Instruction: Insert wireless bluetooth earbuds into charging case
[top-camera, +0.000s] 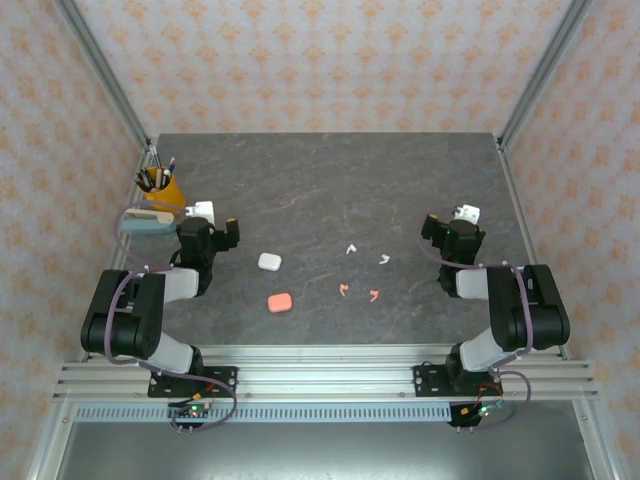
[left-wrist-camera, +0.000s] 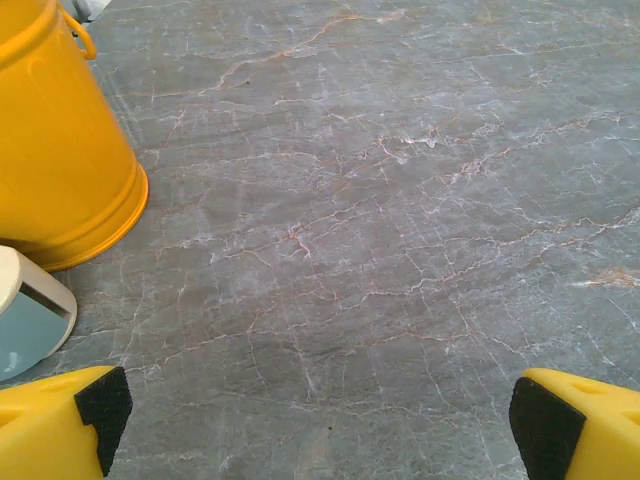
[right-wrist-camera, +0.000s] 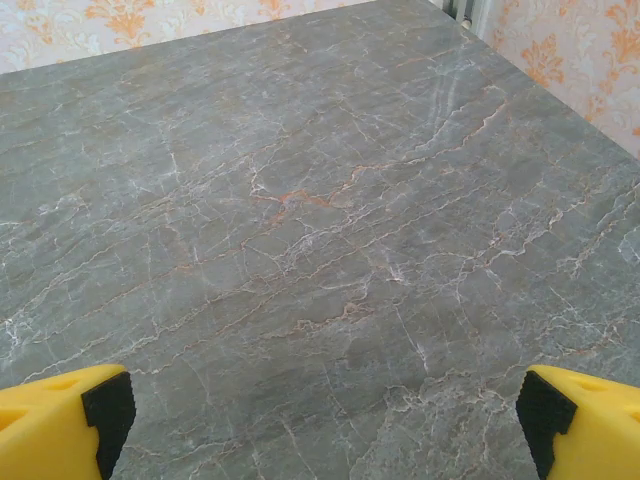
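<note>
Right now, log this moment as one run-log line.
left gripper open, empty | right gripper open, empty | two white stemmed earbuds, two coral-pink earbuds loose on grey stone-look table | white pebble-shaped case, coral-pink case beside them

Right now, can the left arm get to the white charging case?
Probably yes. The left gripper stands open, and the white case lies nearby on its right with nothing between them.

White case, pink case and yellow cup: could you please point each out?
white case (top-camera: 269, 262): top view, its top face.
pink case (top-camera: 279, 301): top view, its top face.
yellow cup (left-wrist-camera: 60, 150): left wrist view, its side wall.
</note>
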